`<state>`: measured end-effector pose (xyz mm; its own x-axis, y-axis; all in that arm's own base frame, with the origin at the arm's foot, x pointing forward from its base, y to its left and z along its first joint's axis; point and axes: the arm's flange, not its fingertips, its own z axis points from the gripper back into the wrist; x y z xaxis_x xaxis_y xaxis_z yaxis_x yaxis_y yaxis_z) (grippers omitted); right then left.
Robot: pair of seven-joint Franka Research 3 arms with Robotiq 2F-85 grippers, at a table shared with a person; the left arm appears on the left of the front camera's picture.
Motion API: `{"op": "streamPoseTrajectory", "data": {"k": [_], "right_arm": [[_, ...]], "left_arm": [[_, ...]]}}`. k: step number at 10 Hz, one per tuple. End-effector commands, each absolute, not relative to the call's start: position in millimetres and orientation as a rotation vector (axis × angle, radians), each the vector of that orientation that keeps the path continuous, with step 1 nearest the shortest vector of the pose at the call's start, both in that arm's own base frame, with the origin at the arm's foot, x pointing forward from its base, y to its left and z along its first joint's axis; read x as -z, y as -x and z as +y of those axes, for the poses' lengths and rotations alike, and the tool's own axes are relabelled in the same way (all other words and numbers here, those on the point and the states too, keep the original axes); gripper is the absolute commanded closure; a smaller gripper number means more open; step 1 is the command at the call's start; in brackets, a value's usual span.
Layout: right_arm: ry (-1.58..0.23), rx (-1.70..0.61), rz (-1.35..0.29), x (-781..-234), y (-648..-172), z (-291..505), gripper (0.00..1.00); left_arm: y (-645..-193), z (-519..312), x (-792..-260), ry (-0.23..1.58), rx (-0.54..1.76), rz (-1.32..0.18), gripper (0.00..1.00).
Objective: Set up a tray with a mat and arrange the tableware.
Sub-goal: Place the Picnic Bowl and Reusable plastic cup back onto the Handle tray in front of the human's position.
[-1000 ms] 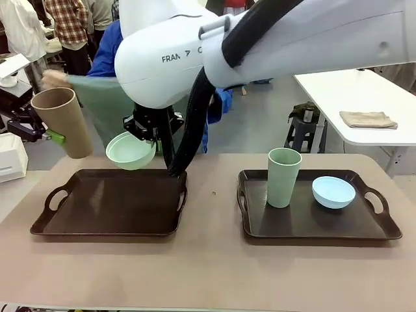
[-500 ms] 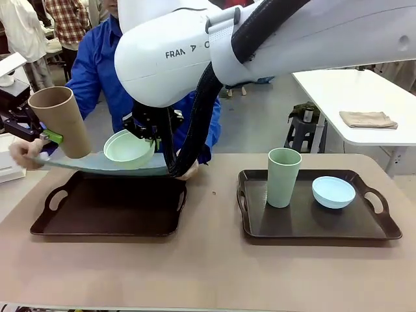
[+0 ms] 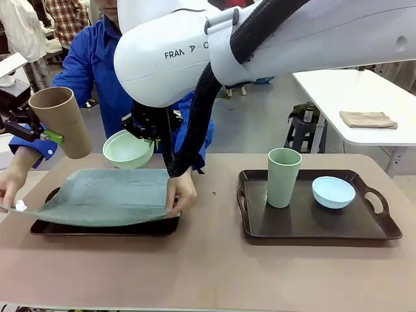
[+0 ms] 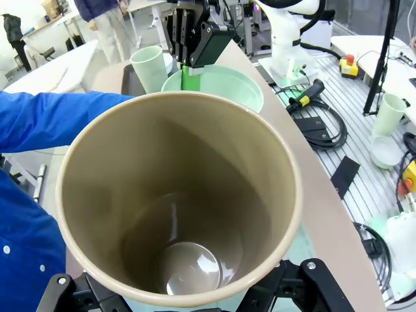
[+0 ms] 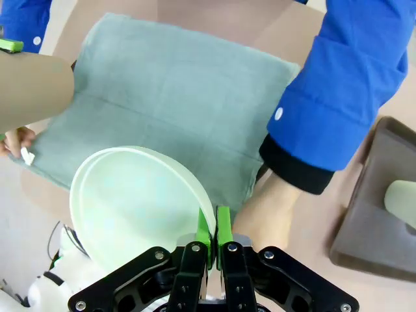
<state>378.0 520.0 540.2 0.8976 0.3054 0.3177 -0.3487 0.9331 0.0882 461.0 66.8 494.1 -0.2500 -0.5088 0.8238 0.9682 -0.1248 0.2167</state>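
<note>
My left gripper [image 3: 47, 134] is shut on the tan cup [image 3: 62, 121], holding it tilted in the air above the left end of the table; its brown inside [image 4: 175, 201] faces the left wrist camera. My right gripper [image 3: 147, 127] reaches across and is shut on the rim of the mint green bowl [image 3: 128, 149], with its green pads [image 5: 214, 229] pinching the rim of this bowl [image 5: 136, 201]. Below them a person spreads a grey-green mat [image 3: 104, 196] over the left dark tray [image 3: 97, 227]. The sage green cup [image 3: 283, 177] and light blue bowl [image 3: 333, 192] stand on the right tray [image 3: 383, 229].
The person's hands [image 3: 184, 192] grip the mat at both ends, and a blue sleeve [image 5: 338, 97] lies close under my right gripper. A white side table [image 3: 364, 97] with a folded cloth stands at back right. Bare tan tabletop [image 3: 208, 273] runs along the front.
The person has brought the mat down from the air behind the tray and laid it over the left tray. Both grippers have stayed nearly still with the cup and bowl.
</note>
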Motion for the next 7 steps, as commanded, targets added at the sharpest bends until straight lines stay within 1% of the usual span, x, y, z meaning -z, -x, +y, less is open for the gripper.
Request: {"op": "streamPoseTrajectory", "data": {"k": [1, 7], "right_arm": [[-0.139, -0.339, -0.31, -539.9, -378.7, 521.3, 1.0], [-0.139, -0.339, -0.31, -539.9, -378.7, 521.3, 1.0]], "left_arm": [[-462.3, 67.1, -496.1, 0.699, 1.646, -0.926, 1.0], [-462.3, 67.1, -496.1, 0.699, 1.646, -0.926, 1.0]]}}
